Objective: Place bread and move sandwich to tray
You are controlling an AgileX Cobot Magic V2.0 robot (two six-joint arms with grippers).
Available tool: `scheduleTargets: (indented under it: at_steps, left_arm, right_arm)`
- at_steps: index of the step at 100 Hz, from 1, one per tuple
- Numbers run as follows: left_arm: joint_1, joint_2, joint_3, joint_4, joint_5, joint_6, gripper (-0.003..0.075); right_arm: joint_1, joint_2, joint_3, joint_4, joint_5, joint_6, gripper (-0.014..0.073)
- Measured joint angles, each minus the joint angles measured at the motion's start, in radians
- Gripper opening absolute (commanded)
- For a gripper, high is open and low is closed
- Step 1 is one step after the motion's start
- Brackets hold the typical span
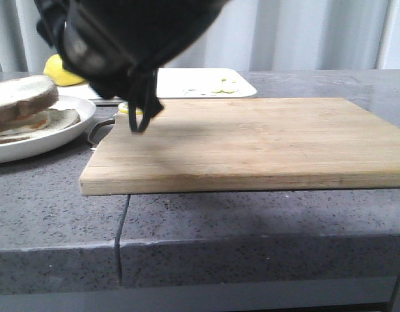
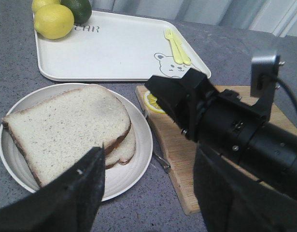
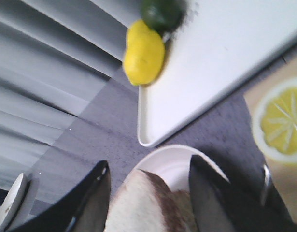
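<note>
A thick slice of bread lies on top of the sandwich, whose egg shows at the side. Both rest on a round white plate at the left of the counter. The white tray with the bear drawing lies behind it. My right gripper hangs open beside the plate's rim, above the far left corner of the cutting board, touching nothing. My left gripper is open and empty, on the near side of the plate.
A wooden cutting board fills the middle, with a lemon slice at its far left corner. Two lemons, a lime and a yellow fork are on the tray. A metal utensil lies between plate and board.
</note>
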State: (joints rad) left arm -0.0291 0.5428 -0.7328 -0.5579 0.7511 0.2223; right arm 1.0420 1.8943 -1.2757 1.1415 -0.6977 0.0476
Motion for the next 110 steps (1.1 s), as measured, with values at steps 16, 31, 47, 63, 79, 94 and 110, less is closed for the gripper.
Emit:
scheduleTargets:
  at_steps: [16,31,47,63,79,94,110]
  left_arm:
    - [0.0,0.0,0.0,0.0,0.0,0.0,0.0387]
    - [0.0,0.0,0.0,0.0,0.0,0.0,0.0387]
    - [0.0,0.0,0.0,0.0,0.0,0.0,0.0387]
    - [0.0,0.0,0.0,0.0,-0.004,0.0,0.0387]
    - [0.0,0.0,0.0,0.0,-0.026,0.0,0.0387]
    - [0.0,0.0,0.0,0.001,-0.047,0.0,0.0387]
    - [0.0,0.0,0.0,0.028,-0.055,0.0,0.0387]
  right_arm:
    - [0.0,-0.121,0.0,-0.043,-0.035,-0.302,0.0395]
    - [-0.019,-0.26,0.0,-0.046,-0.018,-0.64,0.0395]
    - [-0.062,-0.427,0.048,-0.054,0.018,-0.961,0.0393]
    - [-0.127,-0.628,0.19,-0.056,0.023,-1.125,0.0393]
    - [-0.2,-0.846,0.403,-0.056,0.023,-1.19,0.0393]
    - [-0.283,-1.054,0.601,-0.056,0.027,-1.221,0.0393]
    - [-0.361,-1.251,0.782,-0.056,0.027,-1.232,0.0393]
